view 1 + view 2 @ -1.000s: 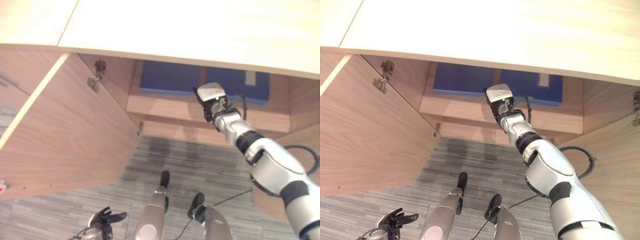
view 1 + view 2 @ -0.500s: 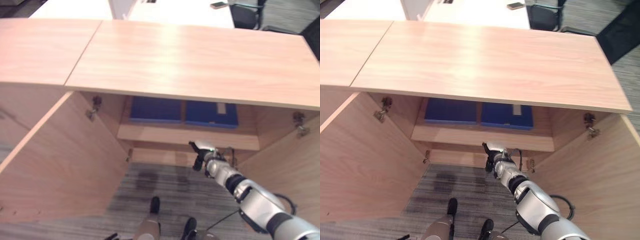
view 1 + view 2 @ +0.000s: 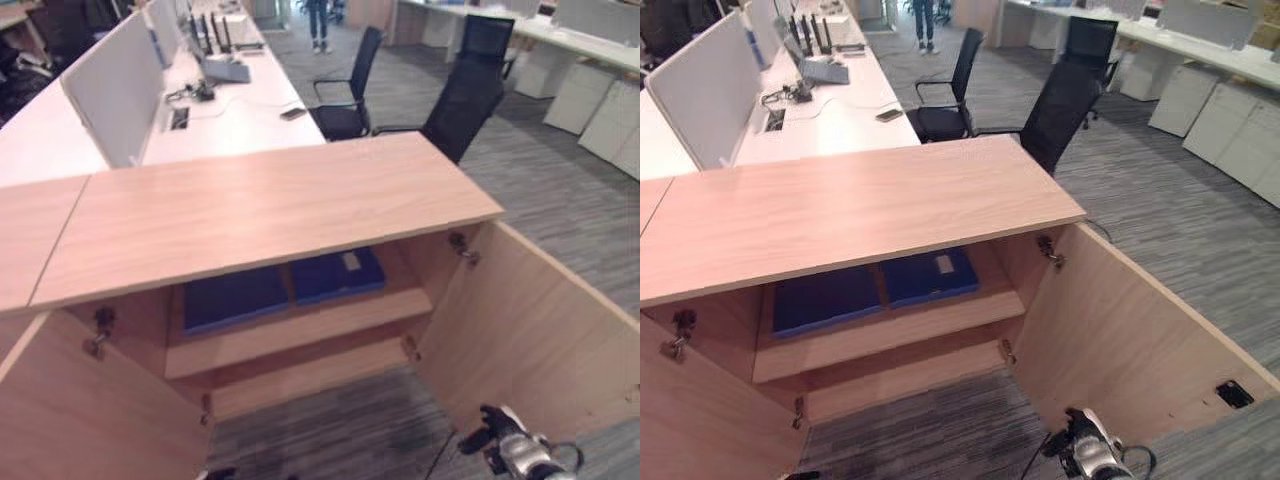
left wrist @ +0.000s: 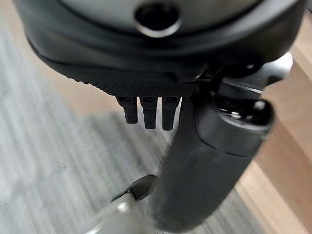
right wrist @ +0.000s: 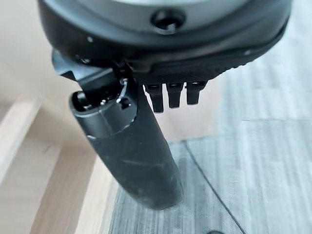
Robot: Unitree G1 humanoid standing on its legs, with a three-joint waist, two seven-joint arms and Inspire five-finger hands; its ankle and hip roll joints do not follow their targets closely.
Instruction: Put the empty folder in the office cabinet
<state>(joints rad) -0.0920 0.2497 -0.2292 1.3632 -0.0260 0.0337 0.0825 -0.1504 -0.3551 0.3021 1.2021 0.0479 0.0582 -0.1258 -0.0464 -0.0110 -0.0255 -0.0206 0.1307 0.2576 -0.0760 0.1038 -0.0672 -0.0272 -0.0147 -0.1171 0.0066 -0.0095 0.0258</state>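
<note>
Two blue folders (image 3: 875, 285) lie shelved; both hands (image 5: 170, 95) relaxed, empty; open cabinet door (image 3: 1120, 340) risks arm collision

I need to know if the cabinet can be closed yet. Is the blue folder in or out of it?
In. Two blue folders lie flat on the cabinet's shelf; both doors stand open. Right hand hangs empty.

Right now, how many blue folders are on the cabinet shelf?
2: blue folder on the left and blue folder with a white label to its right, side by side; others may be hidden.
</note>
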